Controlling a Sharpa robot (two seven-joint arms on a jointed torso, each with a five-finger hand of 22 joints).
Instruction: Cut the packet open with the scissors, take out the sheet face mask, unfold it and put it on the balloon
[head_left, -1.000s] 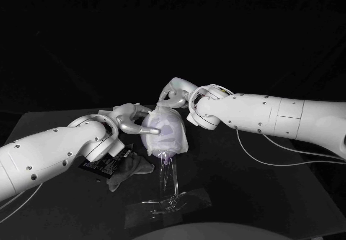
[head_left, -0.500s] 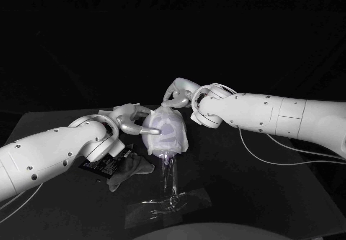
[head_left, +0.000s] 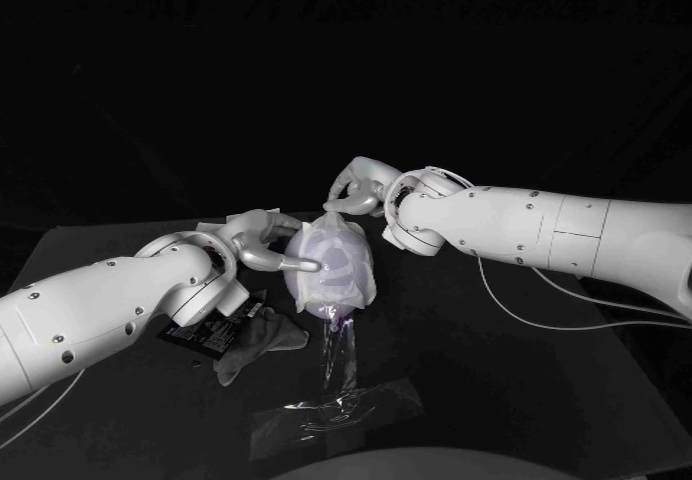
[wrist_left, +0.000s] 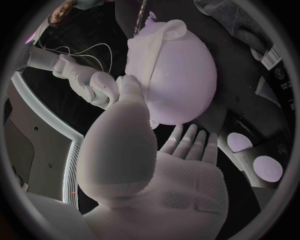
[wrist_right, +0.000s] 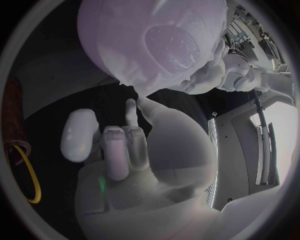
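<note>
Lying with its knotted end held by clear tape, the balloon (head_left: 340, 263) is wearing the sheet mask (head_left: 309, 287) in the head view, near the middle of the black table (head_left: 505, 400). The right hand (head_left: 356, 190) is pinching the mask's peaked top edge just above the balloon. The left hand (head_left: 264, 243) is reaching in at the balloon's side, one fingertip touching the mask, fingers apart, gripping nothing. The black packet (head_left: 202, 330) is lying flat under the left arm, touching a crumpled grey cloth (head_left: 257, 340) (maybe a glove, cannot tell).

Left wrist view: the thumb tip is resting against the mask's edge on the balloon, and the other fingers (wrist_left: 187, 142) are lying straight and spread below it, holding nothing.

Right wrist view: the thumb and a finger (wrist_right: 130, 112) are meeting on the mask's edge, and purple balloon is showing through a hole in the mask.
</note>
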